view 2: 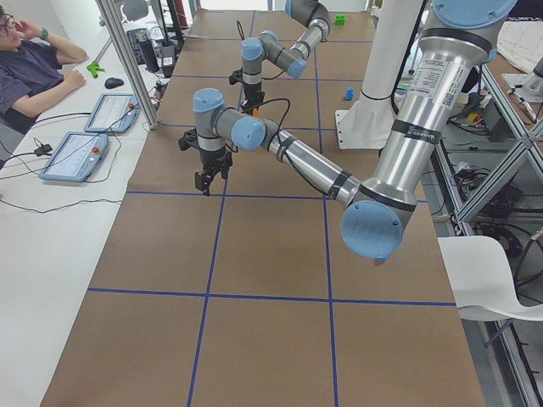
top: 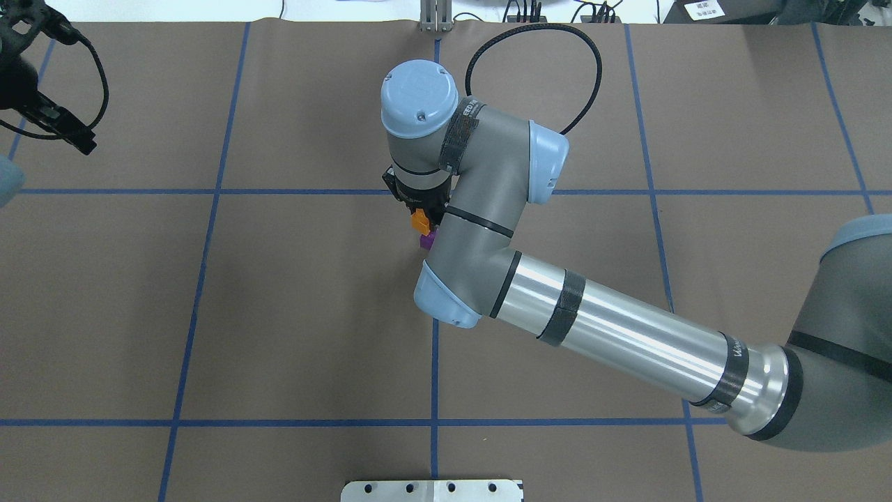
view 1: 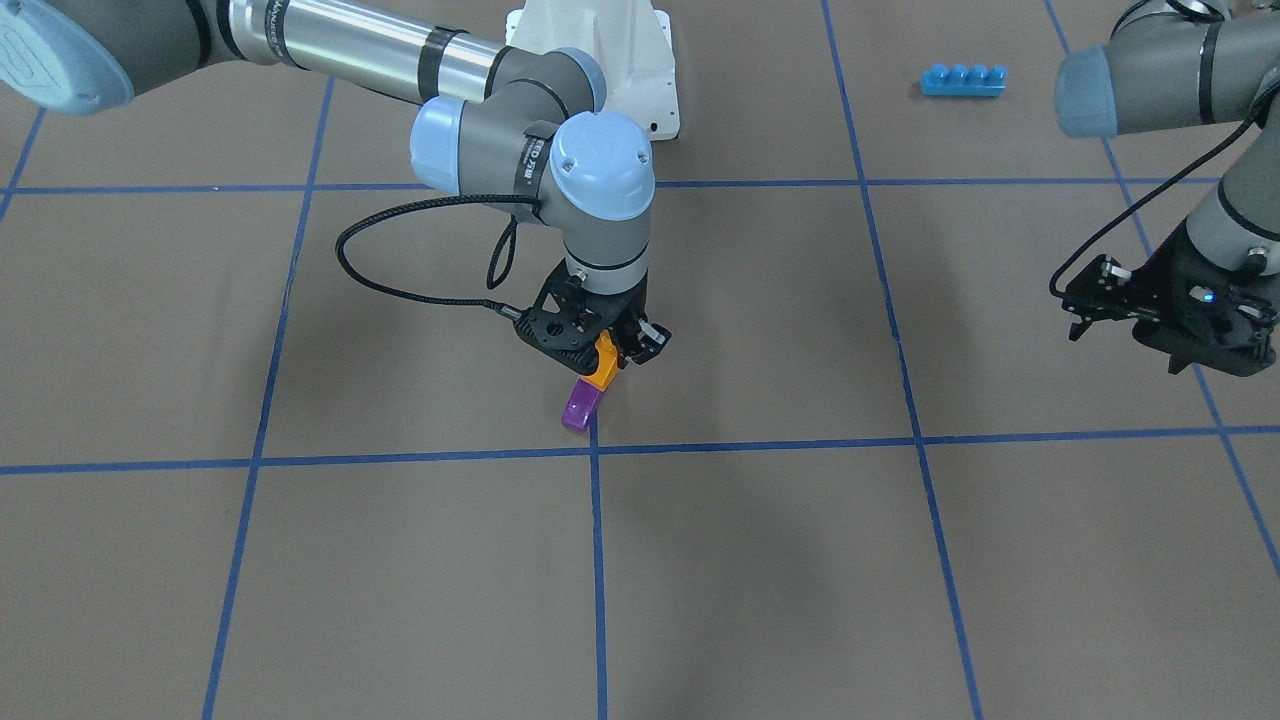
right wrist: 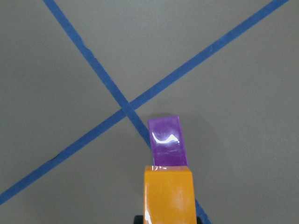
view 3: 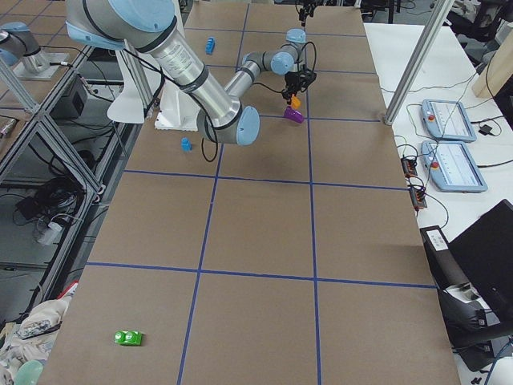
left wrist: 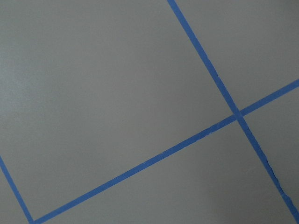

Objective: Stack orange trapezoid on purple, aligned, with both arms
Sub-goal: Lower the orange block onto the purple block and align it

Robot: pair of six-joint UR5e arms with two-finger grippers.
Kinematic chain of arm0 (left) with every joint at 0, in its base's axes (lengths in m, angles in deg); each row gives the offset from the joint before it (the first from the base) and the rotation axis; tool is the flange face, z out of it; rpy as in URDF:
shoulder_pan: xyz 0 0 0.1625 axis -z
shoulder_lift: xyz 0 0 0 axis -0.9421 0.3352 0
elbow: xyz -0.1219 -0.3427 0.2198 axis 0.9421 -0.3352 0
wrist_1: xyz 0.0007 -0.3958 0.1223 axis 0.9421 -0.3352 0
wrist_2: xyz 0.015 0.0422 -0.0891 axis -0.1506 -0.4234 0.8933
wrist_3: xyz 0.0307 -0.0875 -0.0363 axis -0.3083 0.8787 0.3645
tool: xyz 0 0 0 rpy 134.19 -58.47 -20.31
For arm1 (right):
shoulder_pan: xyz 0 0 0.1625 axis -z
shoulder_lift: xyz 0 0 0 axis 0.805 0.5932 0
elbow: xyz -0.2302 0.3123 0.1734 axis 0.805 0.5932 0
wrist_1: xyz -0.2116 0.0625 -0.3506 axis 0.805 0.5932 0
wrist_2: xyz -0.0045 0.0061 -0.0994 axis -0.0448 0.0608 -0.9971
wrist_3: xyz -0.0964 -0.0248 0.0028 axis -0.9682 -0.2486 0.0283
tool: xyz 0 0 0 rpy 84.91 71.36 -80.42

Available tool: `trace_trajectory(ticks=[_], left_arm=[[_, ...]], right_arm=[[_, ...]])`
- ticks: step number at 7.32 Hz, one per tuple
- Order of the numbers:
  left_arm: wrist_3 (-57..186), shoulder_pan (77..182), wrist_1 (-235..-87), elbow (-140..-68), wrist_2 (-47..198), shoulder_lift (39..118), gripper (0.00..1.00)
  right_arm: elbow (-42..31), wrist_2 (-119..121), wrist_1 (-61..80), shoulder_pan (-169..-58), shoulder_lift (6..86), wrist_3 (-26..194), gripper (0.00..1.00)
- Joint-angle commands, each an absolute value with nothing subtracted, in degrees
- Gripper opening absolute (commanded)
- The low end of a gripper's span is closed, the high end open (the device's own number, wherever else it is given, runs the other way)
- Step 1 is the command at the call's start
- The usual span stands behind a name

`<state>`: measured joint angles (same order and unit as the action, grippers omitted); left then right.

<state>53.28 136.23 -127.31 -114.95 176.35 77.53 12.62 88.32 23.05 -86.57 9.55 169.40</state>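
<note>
**Orange trapezoid (view 1: 604, 366) held at the purple (view 1: 580, 406)**

The right gripper (view 1: 612, 352) clamps it, tilted, its low end right at the purple brick, which lies on the table (view 1: 300, 560) beside a tape crossing (view 1: 596, 447). The left gripper (view 1: 1082, 305) hovers well apart, fingers spread.

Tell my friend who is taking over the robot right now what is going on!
Right tool: shut on the orange brick, held low over the table.
Left tool: holds nothing, off to the side; it is open.
Purple brick: on the table by a tape crossing, just below the orange brick.
Done: orange brick picked up and brought over.
Left: line it up, press it onto the purple brick, let go.
</note>
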Motion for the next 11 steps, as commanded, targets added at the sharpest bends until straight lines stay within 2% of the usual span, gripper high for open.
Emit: trace_trajectory(ticks=[1, 11], left_arm=[[53.3, 136.2, -127.4, -114.7, 176.4, 77.6, 1.0], [53.3, 136.2, -127.4, -114.5, 176.3, 77.5, 1.0]], right_arm=[[12.9, 88.1, 23.3, -86.3, 10.1, 169.4, 0.0], [13.4, 85.6, 22.4, -85.3, 10.5, 168.6, 0.0]])
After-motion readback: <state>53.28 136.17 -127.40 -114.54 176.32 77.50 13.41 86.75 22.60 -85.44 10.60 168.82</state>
